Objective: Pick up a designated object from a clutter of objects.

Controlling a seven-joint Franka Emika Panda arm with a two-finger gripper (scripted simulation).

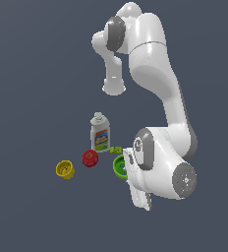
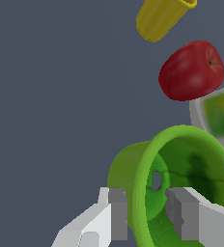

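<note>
White bottle [image 1: 100,133] upright, label blue and yellow, lettering too small to read. Flat slate-grey ground [image 1: 32,206] all round, no walls or room in sight. On it, from the exterior view's left: yellow cup [image 1: 65,170], red apple [image 1: 90,158], then green cup [image 1: 119,166] standing upright, partly behind the arm [image 1: 157,98]. Tiny green block [image 1: 116,149] just beside the bottle's base. In the wrist view, gripper [image 2: 147,212] part open, one finger [image 2: 118,214] outside the cup's wall, the other inside the mouth, straddling the thick rim; contact with the wall hard to tell
</note>
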